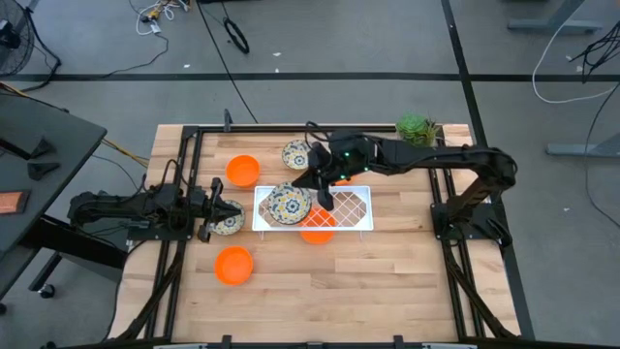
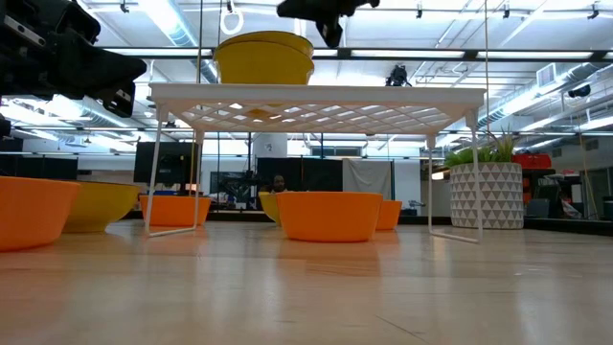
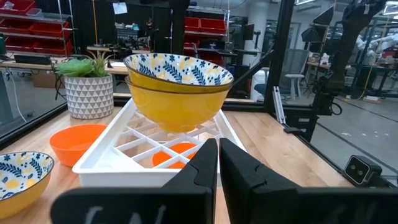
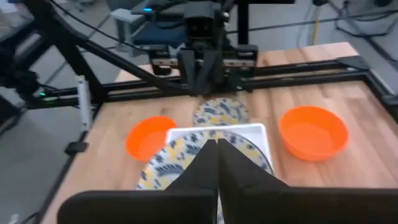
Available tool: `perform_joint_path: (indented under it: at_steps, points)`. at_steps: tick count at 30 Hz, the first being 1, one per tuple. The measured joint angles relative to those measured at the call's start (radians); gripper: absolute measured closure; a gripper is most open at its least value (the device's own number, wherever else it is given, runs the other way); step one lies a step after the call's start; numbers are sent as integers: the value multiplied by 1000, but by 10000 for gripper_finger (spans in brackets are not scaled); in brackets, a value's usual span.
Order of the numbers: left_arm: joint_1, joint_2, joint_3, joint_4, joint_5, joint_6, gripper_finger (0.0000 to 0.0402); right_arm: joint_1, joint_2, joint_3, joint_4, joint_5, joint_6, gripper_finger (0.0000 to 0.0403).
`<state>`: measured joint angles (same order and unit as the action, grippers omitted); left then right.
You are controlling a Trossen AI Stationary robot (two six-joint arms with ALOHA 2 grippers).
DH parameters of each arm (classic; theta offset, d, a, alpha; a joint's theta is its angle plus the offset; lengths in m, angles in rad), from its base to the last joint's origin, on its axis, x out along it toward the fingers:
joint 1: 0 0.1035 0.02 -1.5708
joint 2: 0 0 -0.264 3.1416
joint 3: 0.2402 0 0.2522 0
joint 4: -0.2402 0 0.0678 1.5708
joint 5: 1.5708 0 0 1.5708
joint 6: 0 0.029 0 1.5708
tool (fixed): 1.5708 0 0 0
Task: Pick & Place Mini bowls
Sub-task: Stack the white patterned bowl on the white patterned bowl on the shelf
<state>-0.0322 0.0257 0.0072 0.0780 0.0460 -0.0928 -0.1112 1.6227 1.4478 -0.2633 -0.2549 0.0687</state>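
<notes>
Two floral mini bowls (image 1: 288, 203) sit stacked on the left part of a white lattice rack (image 1: 354, 206); the stack (image 3: 177, 87) also shows in the left wrist view. An orange bowl (image 1: 318, 230) rests on the table under the rack. My right gripper (image 1: 326, 203) hovers shut just above the rack, beside the stack, holding nothing; in the low view my right gripper (image 2: 330, 34) is higher than the stack's rim. My left gripper (image 1: 219, 208) waits shut at the table's left, next to a floral bowl (image 1: 229, 223).
On the table stand an orange bowl (image 1: 242, 171) at the far left, a floral bowl (image 1: 296, 154) behind the rack and an orange bowl (image 1: 233, 265) near the front left. A potted plant (image 1: 417, 129) is at the far right. Bare wood lies right and in front of the rack.
</notes>
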Motion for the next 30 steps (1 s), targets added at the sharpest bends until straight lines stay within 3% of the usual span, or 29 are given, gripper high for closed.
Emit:
perform_joint_path:
  at_steps: [10, 30]
  points:
    - [0, 0, 0, 0, 0, 0, 378, -1, -39, -153, 107, 30, -4, 403]
    - [0, 0, 0, 0, 0, 0, 378, -1, -40, -175, 42, 27, -113, 403]
